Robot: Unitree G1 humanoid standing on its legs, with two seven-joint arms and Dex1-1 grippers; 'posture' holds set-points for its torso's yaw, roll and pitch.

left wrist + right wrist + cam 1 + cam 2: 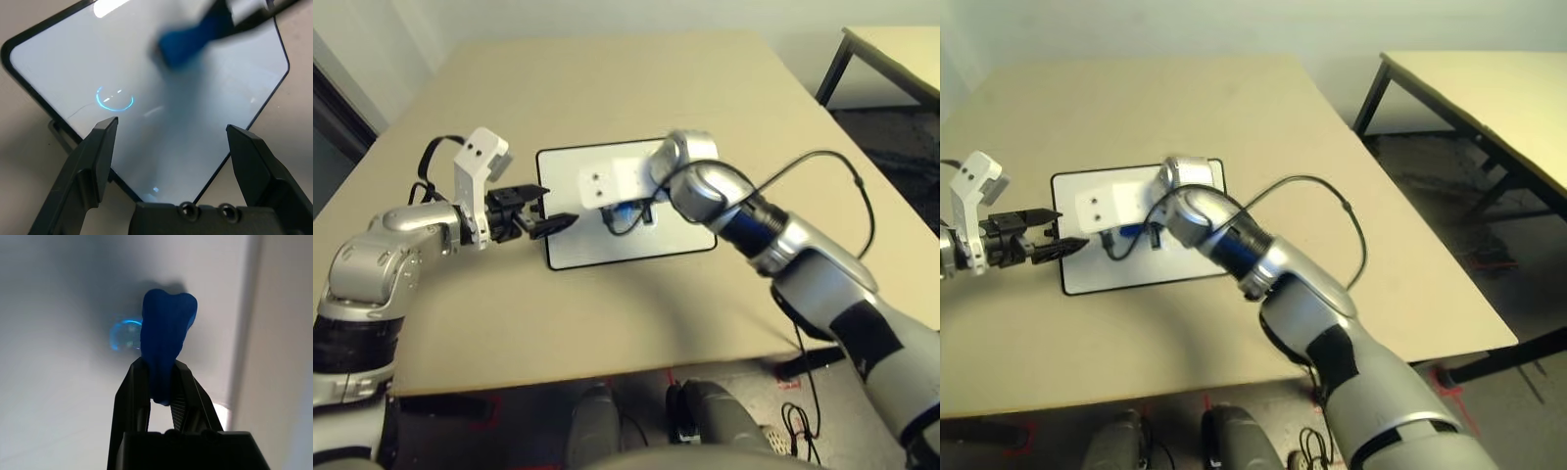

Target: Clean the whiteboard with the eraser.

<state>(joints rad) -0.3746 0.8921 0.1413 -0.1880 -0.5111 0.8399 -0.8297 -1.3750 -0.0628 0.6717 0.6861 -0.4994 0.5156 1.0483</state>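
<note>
Lying flat near the middle of the tan table [607, 88], well apart from every edge: the whiteboard [636, 245], placed within reach of both arms. Looking almost clean in the wrist views, with only faint traces left on the white surface, so the wiping is probably well along.

Reaching across the board from the right: the right gripper [160, 396], angled down at the surface and pinching the eraser [166, 340] tight between its fingers. Squeezing the soft blue block in at the waist, leaving its free end sticking out toward the board for rubbing; contact with the surface not certain.

Waiting at about the middle of the board's left edge: the left gripper [171, 147], fingers spread apart around nothing, likely positioned to steady the board against sliding.
</note>
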